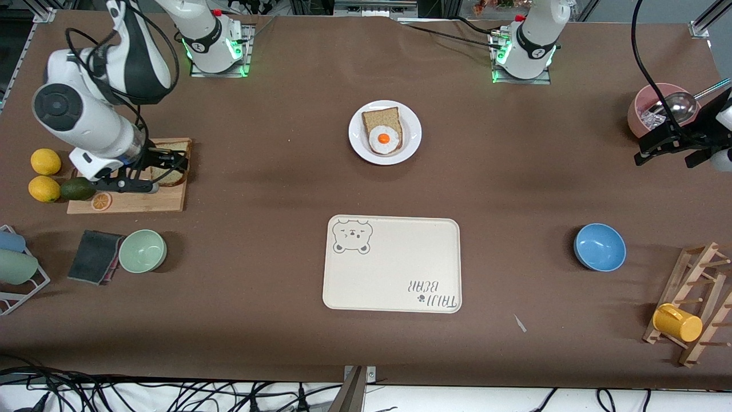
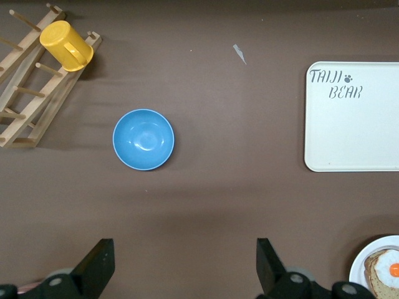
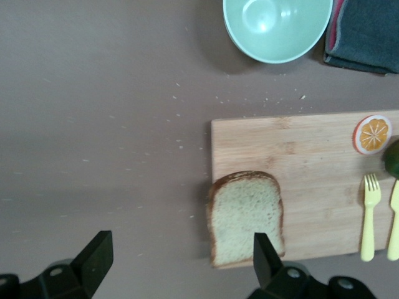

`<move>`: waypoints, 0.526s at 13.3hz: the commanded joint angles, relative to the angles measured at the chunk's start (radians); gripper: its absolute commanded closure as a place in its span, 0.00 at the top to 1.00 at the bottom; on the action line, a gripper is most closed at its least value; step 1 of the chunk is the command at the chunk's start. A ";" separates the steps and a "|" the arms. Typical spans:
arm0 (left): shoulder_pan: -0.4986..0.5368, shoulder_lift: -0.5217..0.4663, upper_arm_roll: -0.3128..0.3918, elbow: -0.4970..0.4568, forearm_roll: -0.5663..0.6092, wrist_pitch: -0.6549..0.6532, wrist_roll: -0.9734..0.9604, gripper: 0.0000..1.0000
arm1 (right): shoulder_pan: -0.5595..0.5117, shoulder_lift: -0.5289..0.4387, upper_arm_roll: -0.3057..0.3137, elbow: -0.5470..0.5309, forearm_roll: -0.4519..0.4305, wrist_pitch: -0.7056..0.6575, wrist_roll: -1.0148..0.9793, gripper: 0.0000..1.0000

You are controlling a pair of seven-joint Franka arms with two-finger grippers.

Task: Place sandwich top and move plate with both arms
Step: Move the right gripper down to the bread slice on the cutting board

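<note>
The sandwich top (image 3: 245,215), a plain light slice with a brown crust, lies on a wooden cutting board (image 3: 312,156) at the right arm's end of the table. In the front view it (image 1: 170,177) is partly hidden by my right gripper (image 1: 157,170), which hovers over the board's edge, open and empty (image 3: 181,261). One finger (image 3: 265,255) is over the slice's corner. The white plate (image 1: 357,146) sits mid-table near the bases and bears a darker slice with a fried egg (image 1: 384,138). My left gripper (image 1: 666,151) is open and empty (image 2: 184,268), over the table near a pink bowl.
A cream bear tray (image 1: 394,286) lies nearer the camera than the plate. A blue bowl (image 1: 599,246), a rack with a yellow mug (image 1: 677,322) and a pink bowl with a ladle (image 1: 657,109) stand at the left arm's end. A green bowl (image 1: 142,250), cloth, lemons and avocado are near the board.
</note>
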 commanded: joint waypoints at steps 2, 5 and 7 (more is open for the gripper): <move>0.004 0.008 -0.004 0.019 -0.013 -0.017 -0.005 1.00 | 0.005 -0.006 -0.001 -0.132 -0.094 0.077 0.033 0.99; 0.004 0.008 -0.005 0.019 -0.013 -0.017 -0.005 1.00 | 0.017 0.073 0.010 -0.132 -0.151 0.079 0.136 0.95; 0.005 0.008 -0.002 0.019 -0.013 -0.017 -0.003 1.00 | 0.017 0.119 0.020 -0.134 -0.244 0.086 0.252 0.95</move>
